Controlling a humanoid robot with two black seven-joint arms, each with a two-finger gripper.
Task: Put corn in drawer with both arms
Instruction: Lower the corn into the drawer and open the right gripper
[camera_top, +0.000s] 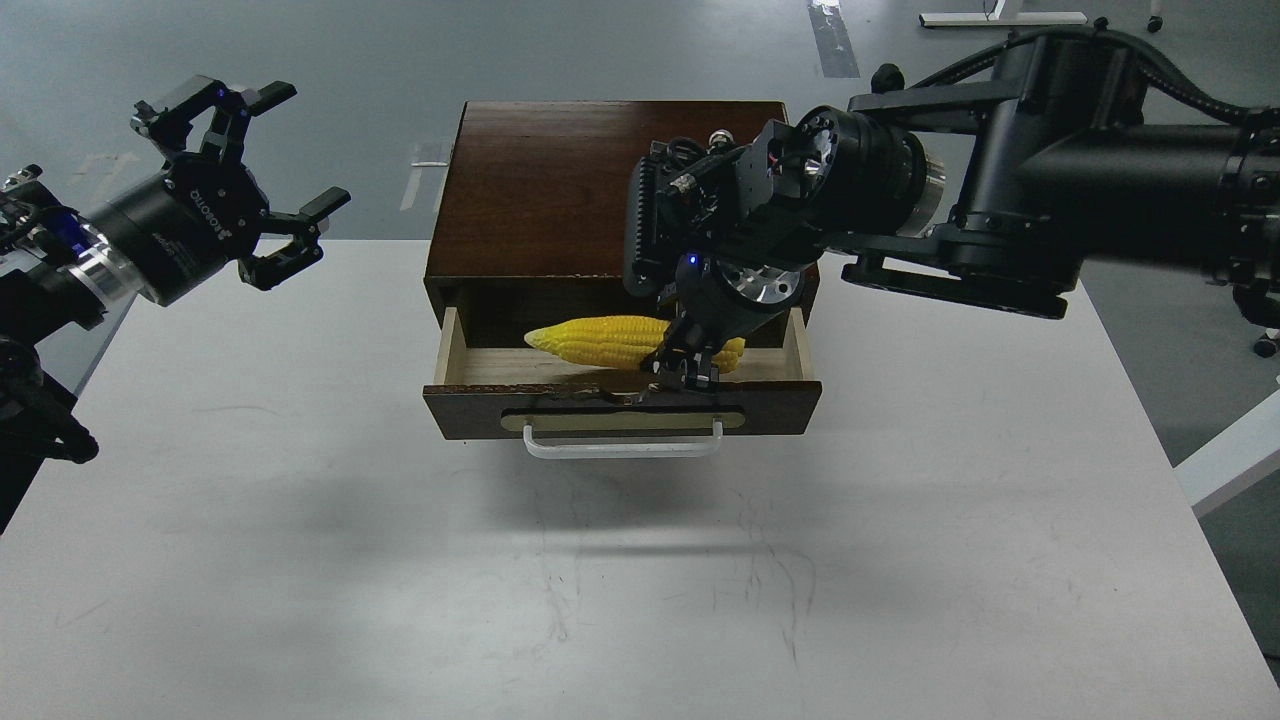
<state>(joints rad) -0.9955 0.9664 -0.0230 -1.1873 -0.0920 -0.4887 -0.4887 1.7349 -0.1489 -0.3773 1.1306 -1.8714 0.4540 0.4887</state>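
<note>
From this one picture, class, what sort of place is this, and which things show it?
Probably a robotics lab or test hall. A plain white table stands on a bare grey floor marked with tape strips, and the only furnishing on it is a wooden box with an open drawer holding a plastic-looking corn.

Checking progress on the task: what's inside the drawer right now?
The corn lies in the open drawer, pointed tip to the left. The right gripper reaches down over its right part and hides it; whether it grips the cob is unclear.
</note>
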